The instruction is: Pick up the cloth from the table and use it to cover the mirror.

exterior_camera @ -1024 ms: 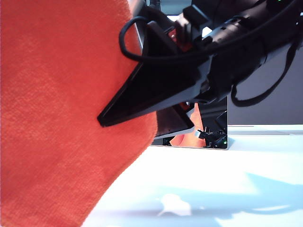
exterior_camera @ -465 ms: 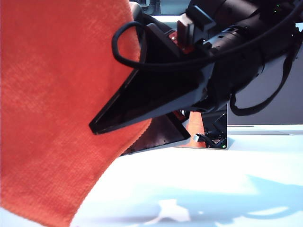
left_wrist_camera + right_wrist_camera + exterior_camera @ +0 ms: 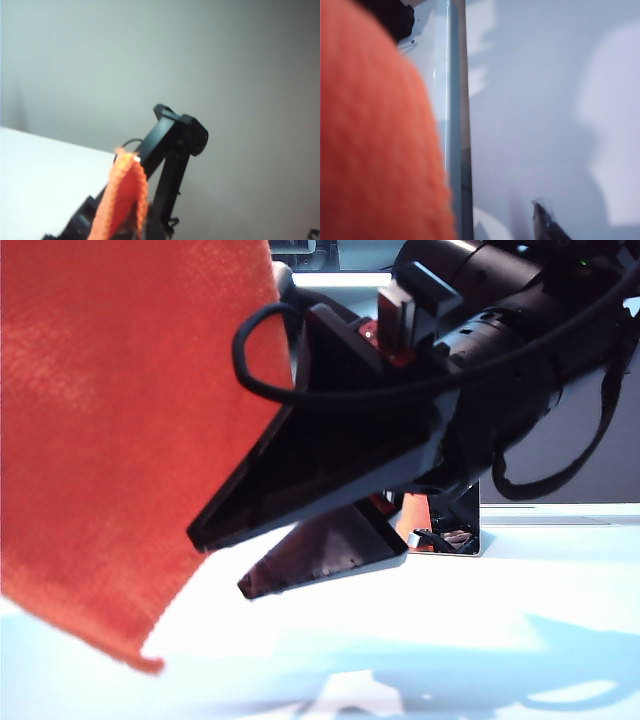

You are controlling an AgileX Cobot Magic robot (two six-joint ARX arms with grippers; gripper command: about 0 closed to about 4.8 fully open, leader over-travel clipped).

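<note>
The cloth [image 3: 110, 440] hangs in the air, bright orange, filling the left of the exterior view. Its lowest corner dangles clear above the white table [image 3: 420, 630]. Fuzzy weave, a stitched edge along the slanting right side.

The right gripper [image 3: 300, 555] reaches across from the upper right, close to the camera, black and bulky. Its two long tapered fingers [image 3: 330, 555] stand wide apart, one above the other, tips pointing left and slightly down. The upper finger's tip lies at the cloth's slanting edge; whether it touches, I cannot tell. Nothing sits between the fingers. A black cable [image 3: 262, 350] loops off the wrist, in front of the cloth.

The mirror [image 3: 445, 525] stands upright on the table behind the right arm. Only its lower corner shows, under the arm, with dark reflections and a patch of orange. It is uncovered in the part I can see.

Left wrist view: the left gripper [image 3: 131, 159] is clamped shut on the cloth [image 3: 122, 200], a narrow orange fold rising between the black fingers toward their tips. Grey wall behind, white surface to one side.

Right wrist view: blurred cloth [image 3: 375, 130] fills one side, very near the lens. Beside it runs a thin pale edge [image 3: 454, 115], then the table [image 3: 545, 100] with soft shadows. One dark fingertip [image 3: 547, 225] pokes into the frame.
</note>
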